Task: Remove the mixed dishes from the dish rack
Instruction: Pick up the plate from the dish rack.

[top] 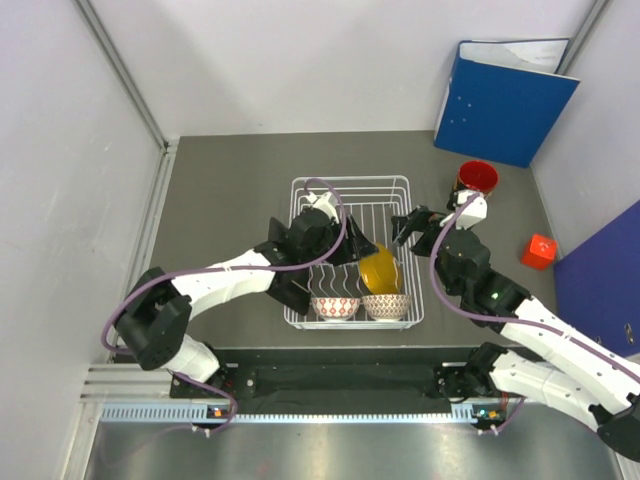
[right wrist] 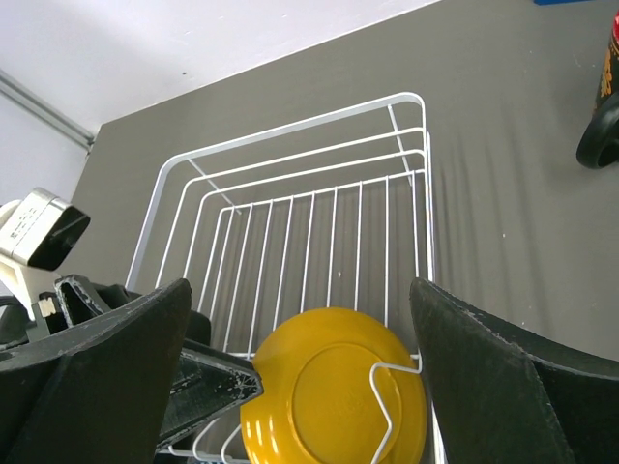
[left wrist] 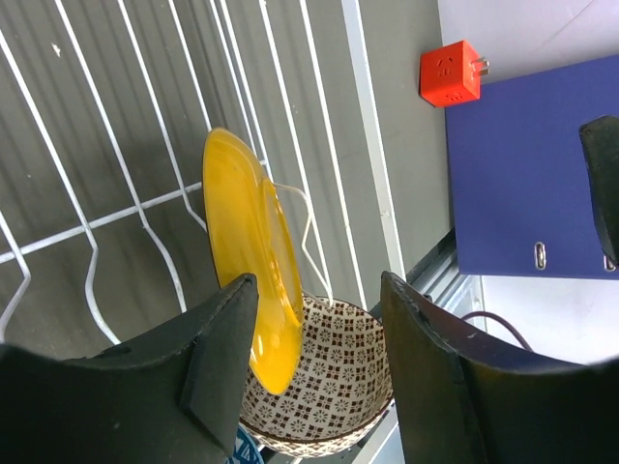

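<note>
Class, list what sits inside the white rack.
A yellow plate stands on edge, with two patterned bowls at the near end. The left arm covers the middle; anything beneath it is hidden.

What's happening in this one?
Two arms are unloading a white dish rack. The left end effector is inside it, jaws open astride the edge of the upright yellow plate, not clamped. The right end effector hovers open above the rack's right side, holding nothing. Two patterned bowls sit at the rack's near end; the red mug stands on the table outside.
</note>
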`<state>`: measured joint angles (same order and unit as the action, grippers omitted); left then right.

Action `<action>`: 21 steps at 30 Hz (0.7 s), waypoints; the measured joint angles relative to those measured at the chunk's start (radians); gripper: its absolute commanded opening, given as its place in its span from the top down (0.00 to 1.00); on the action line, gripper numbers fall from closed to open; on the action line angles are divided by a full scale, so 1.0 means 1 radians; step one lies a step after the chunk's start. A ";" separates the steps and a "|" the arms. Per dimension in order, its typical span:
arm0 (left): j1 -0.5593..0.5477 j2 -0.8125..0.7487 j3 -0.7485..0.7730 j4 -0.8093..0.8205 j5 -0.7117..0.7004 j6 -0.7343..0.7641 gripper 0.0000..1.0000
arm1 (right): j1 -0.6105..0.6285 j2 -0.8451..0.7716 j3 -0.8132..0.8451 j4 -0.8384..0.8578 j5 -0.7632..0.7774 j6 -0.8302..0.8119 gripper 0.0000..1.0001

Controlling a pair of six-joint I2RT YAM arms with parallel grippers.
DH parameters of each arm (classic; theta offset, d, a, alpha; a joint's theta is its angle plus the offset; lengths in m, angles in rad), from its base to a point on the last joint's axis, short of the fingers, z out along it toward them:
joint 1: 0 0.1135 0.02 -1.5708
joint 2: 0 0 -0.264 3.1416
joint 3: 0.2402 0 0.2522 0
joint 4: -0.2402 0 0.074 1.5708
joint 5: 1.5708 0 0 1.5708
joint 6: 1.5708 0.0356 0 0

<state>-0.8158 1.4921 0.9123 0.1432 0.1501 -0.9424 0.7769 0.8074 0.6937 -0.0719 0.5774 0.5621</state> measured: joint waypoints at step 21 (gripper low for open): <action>-0.006 -0.075 -0.061 -0.032 -0.068 -0.010 0.30 | 0.000 0.000 -0.006 0.011 -0.001 0.008 0.06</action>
<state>-0.8223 1.4170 0.8509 0.1108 0.0826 -0.9524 0.7769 0.8070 0.6872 -0.0605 0.5766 0.5705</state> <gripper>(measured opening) 0.720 0.943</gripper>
